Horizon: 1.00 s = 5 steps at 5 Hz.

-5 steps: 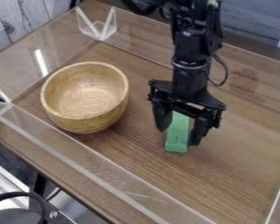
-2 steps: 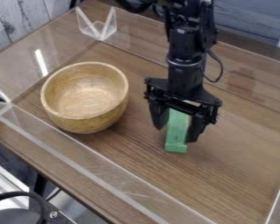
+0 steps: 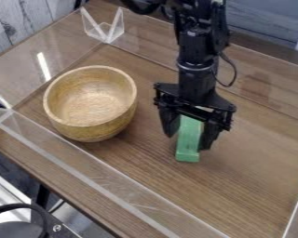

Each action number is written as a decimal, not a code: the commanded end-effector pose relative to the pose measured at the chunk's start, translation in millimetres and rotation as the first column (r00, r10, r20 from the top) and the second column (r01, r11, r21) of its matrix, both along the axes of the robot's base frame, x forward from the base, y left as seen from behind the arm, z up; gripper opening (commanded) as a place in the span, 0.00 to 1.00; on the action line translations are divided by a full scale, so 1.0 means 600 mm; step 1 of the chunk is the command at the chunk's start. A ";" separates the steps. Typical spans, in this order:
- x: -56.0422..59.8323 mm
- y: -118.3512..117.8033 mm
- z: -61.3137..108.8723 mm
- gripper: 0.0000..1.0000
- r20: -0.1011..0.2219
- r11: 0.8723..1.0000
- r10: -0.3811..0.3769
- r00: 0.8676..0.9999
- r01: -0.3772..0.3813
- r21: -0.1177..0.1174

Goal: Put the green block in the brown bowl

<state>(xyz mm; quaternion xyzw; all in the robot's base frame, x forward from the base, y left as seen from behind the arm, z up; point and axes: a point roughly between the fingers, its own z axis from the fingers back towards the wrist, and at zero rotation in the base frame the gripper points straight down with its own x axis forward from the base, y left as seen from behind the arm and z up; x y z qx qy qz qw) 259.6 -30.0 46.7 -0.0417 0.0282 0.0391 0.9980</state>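
Looking from the left, you see the brown bowl [image 3: 90,102] sitting on the wooden table [image 3: 251,177]. Just to its right, your gripper [image 3: 193,137] points straight down with its jaws wide apart. The green block [image 3: 189,142] lies on the table between those jaws, not lifted.

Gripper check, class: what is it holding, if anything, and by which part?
Nothing is held. The gripper stands open, its fingers either side of the green block, which lies on the table.
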 end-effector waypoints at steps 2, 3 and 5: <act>0.011 -0.004 0.010 1.00 0.044 1.000 0.004 0.999 -0.004 -0.002; 0.011 -0.006 0.008 1.00 0.041 1.000 0.005 0.999 -0.005 -0.001; 0.012 -0.006 0.005 0.00 0.038 1.000 0.008 0.999 -0.008 -0.002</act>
